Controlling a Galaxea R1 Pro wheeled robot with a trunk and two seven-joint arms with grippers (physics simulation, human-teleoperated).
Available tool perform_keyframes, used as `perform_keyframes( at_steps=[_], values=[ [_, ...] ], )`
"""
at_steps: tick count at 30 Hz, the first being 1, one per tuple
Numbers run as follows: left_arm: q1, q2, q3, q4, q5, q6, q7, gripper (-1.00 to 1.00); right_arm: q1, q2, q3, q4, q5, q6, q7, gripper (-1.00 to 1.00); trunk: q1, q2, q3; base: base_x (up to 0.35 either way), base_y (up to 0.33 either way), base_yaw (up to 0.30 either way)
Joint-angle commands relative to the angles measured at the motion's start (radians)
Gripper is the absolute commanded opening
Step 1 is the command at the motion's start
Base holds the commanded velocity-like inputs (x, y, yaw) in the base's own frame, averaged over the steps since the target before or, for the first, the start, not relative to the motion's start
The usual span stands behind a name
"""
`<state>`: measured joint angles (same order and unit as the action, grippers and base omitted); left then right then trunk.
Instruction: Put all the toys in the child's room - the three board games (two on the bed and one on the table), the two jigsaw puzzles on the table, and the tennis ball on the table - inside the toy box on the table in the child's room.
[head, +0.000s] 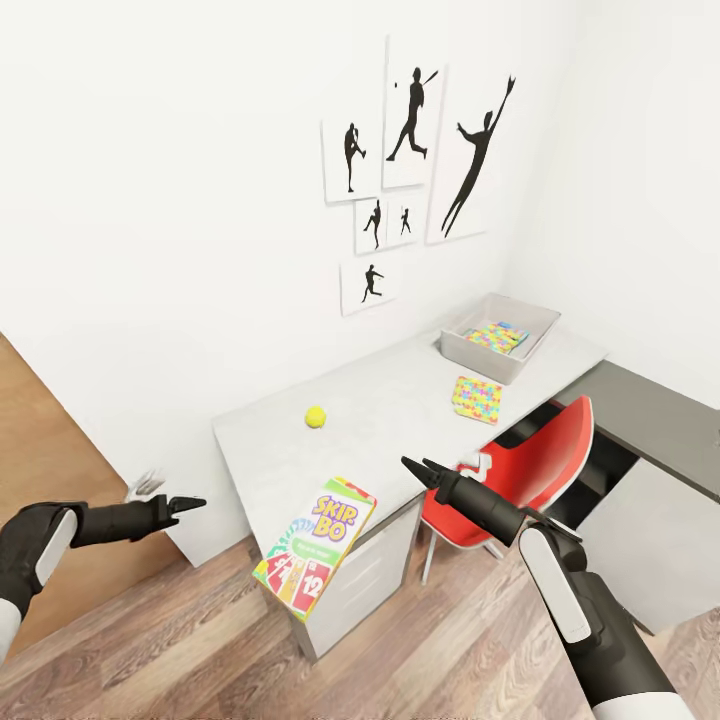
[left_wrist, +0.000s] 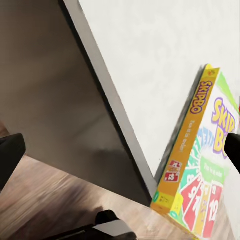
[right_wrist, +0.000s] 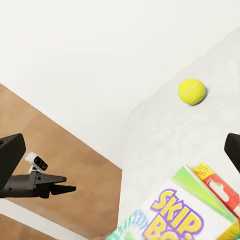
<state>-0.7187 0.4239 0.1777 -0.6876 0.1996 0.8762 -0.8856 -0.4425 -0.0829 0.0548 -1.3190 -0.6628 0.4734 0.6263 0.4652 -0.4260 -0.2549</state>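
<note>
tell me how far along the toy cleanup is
Done: one jigsaw puzzle lies in the toy box. In hand: nothing; both grippers' jaws are empty. Left: the second puzzle, the tennis ball and the Skip-Bo box overhanging the table edge.

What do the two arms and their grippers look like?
Both arms are black, each with a long white panel on the forearm. The left gripper and the right gripper are black, with slim pointed fingers. A small white part sits near each wrist.
</note>
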Motion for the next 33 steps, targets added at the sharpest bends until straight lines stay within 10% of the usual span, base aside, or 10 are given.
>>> perform_keyframes(
  at_steps=[1, 33],
  values=[
    [-0.001, -0.001, 0.001, 0.003, 0.000, 0.004, 0.006, 1.00, -0.001, -0.001, 0.001, 0.000, -0.011, 0.009, -0.002, 1.00, 0.000, -0.002, -0.003, -0.117, 0.000, 0.000],
    [-0.001, -0.024, 0.001, 0.114, 0.000, -0.065, 0.031, 1.00, -0.001, -0.001, -0.001, -0.001, -0.015, 0.010, -0.002, 1.00, 0.000, -0.002, -0.025, -0.007, 0.000, 0.000]
  ],
)
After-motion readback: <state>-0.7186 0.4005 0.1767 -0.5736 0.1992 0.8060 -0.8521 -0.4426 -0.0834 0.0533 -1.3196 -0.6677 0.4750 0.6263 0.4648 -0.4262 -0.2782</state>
